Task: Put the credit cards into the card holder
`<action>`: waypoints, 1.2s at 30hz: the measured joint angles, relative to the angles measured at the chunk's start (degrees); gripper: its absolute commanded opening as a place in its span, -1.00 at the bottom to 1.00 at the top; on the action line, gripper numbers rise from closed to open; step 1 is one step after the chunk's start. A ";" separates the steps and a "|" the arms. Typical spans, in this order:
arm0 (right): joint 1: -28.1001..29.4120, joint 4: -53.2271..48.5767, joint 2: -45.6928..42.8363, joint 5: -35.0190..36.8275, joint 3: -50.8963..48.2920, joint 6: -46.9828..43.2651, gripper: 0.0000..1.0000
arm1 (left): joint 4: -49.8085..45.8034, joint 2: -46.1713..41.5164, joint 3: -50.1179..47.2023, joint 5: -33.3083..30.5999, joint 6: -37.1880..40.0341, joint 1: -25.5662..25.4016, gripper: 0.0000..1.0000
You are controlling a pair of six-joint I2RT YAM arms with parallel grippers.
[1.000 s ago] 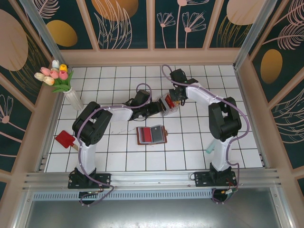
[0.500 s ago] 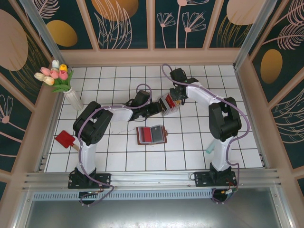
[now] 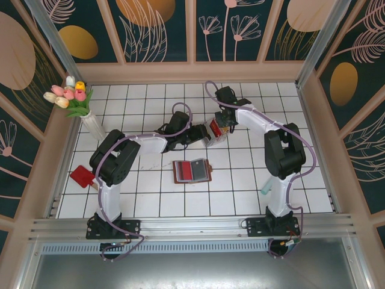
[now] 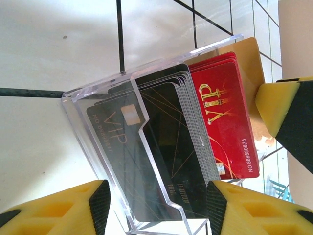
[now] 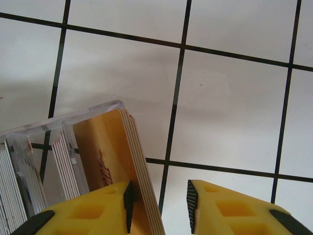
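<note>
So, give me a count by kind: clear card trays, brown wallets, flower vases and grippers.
Clear card tray: 1
Brown wallet: 1
Flower vase: 1
Grippers: 2, the left gripper and the right gripper
Total: 5

Bright, even light is flooding the counter (image 3: 240, 192); soft shadows are pooling, glare is glinting off the tray (image 4: 78, 117).

VIP on red card (image 4: 222, 112), black card (image 4: 164, 142)

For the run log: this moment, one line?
left gripper astride tray, grip unclear | right gripper part shut around tan cards | wallet open
</note>
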 measured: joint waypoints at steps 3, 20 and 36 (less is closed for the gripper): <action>0.00 0.02 0.00 0.00 0.00 0.00 -0.25 | -0.11 0.98 0.48 -0.02 -0.20 0.00 0.16; 0.00 -0.02 0.39 -0.20 0.00 -1.05 -0.22 | -0.20 4.76 2.69 0.85 -0.39 0.26 0.12; 0.33 -1.05 -0.20 2.14 0.55 -1.05 -0.39 | -0.13 4.92 2.67 0.87 -0.68 0.31 0.04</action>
